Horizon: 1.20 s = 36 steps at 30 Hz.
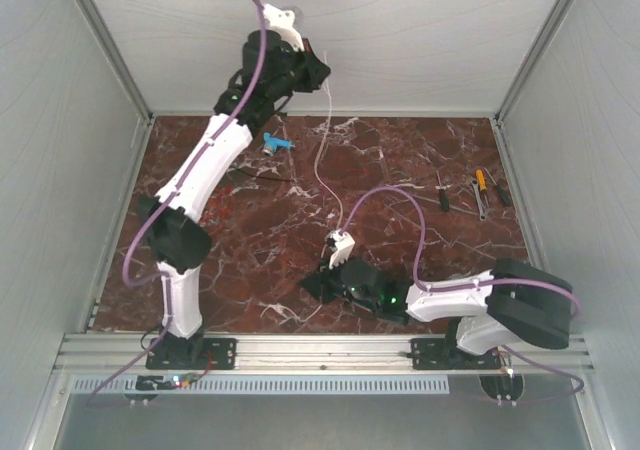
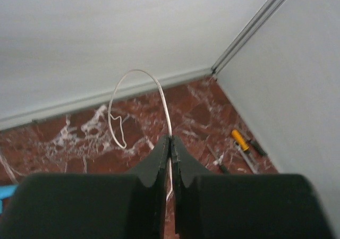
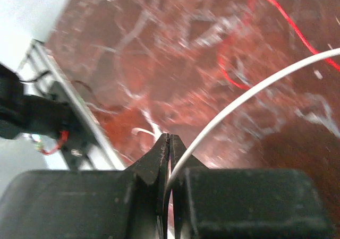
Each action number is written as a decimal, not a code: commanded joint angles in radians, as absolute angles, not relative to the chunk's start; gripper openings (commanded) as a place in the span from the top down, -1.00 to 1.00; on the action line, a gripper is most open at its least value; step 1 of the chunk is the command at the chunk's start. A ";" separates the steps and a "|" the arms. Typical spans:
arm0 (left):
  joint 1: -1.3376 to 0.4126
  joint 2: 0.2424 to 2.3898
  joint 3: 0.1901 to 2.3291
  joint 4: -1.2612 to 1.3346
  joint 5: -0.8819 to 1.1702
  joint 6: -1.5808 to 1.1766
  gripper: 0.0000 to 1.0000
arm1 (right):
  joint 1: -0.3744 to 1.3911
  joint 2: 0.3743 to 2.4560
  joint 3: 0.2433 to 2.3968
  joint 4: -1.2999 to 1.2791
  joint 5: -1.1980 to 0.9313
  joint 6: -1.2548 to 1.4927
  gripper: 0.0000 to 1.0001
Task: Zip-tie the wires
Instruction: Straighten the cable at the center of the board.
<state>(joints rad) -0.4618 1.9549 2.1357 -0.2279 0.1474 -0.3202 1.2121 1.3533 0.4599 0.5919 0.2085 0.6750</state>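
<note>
A thin white wire (image 1: 321, 160) runs from my left gripper (image 1: 320, 74), held high at the back wall, down to my right gripper (image 1: 322, 275) low over the marble table (image 1: 250, 240). In the left wrist view my left gripper (image 2: 170, 139) is shut on this white wire (image 2: 139, 72), which arcs up out of the tips and ends in a small hook. In the right wrist view my right gripper (image 3: 170, 138) is shut on the white wire (image 3: 249, 93), which leaves to the upper right. A red wire (image 3: 278, 11) curls on the table beyond it.
A small blue-and-white plastic piece (image 1: 277, 143) lies at the back left near the left arm. Hand tools (image 1: 481, 191), one with a yellow handle (image 2: 239, 139), lie at the back right. White walls close in the back and sides. A metal rail (image 1: 320, 350) runs along the near edge.
</note>
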 commanded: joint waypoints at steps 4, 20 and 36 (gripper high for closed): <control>-0.497 2.104 2.130 -0.185 0.163 -0.306 1.00 | 1.181 1.466 0.350 0.788 0.238 0.771 1.00; -0.497 2.336 2.237 -0.183 0.204 -0.327 1.00 | 1.179 1.652 0.312 0.762 0.276 0.993 1.00; -0.500 2.433 2.233 -0.105 0.237 -0.431 1.00 | 1.179 1.597 0.296 0.612 0.279 1.056 0.68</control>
